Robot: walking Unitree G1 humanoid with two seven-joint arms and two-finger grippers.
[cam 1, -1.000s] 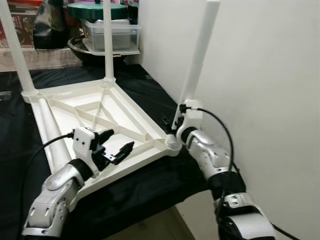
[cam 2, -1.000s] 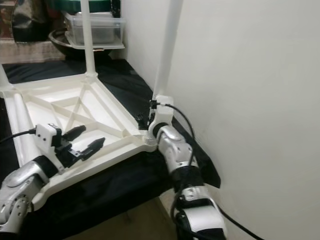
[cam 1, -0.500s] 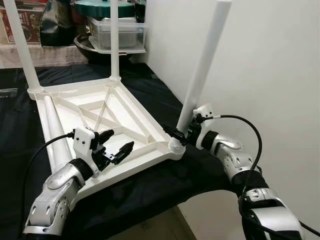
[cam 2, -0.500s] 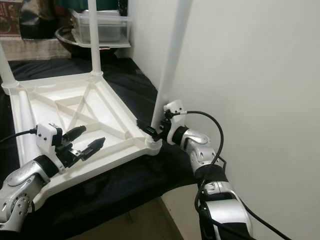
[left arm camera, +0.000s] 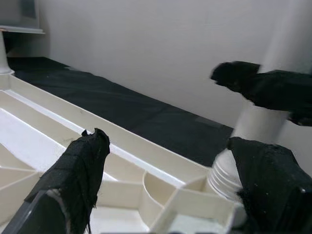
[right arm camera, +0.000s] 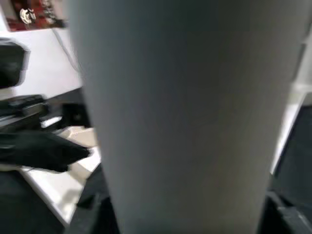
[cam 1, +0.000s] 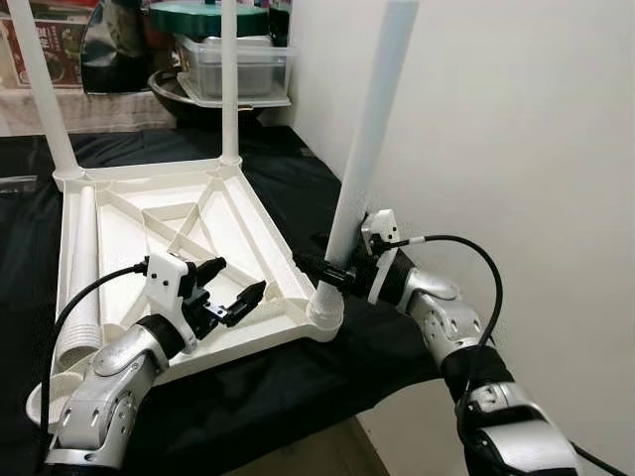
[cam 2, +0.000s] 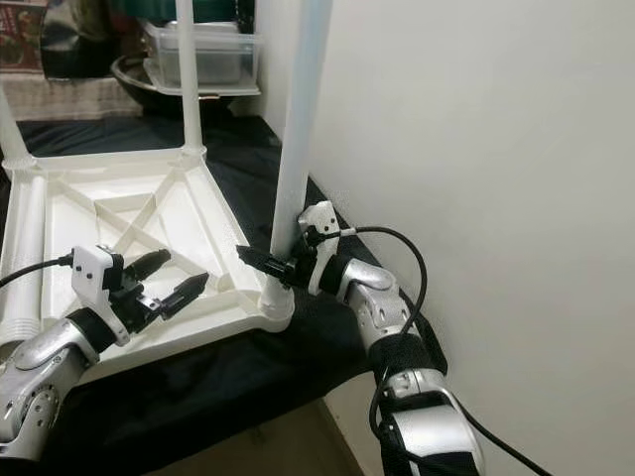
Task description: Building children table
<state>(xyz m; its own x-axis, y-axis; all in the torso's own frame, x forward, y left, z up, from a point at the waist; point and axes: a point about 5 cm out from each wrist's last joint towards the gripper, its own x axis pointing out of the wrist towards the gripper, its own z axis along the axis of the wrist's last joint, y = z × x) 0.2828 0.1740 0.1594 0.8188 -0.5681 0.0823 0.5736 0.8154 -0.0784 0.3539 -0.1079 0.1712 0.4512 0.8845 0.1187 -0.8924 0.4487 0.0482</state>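
Nearest the camera, left claw (cam 1: 230, 290) hovers spread above the inverted children's table (cam 1: 129, 223) on black cloth (cam 1: 268, 392). Right claw (cam 1: 332, 270) pinches the near-right leg (cam 1: 369, 139), upright in its corner socket. Three legs stand fitted; one leg (cam 1: 79, 268) lies loose. Beyond, a lidded clear bin (cam 1: 233, 64), contents unclear.

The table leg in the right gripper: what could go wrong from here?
The right gripper holds the leg only near its base, so the long top may tip toward the wall. The socket is at the corner near the cloth's edge, so a push could slide the tabletop. The left gripper hovers open and steadies nothing.
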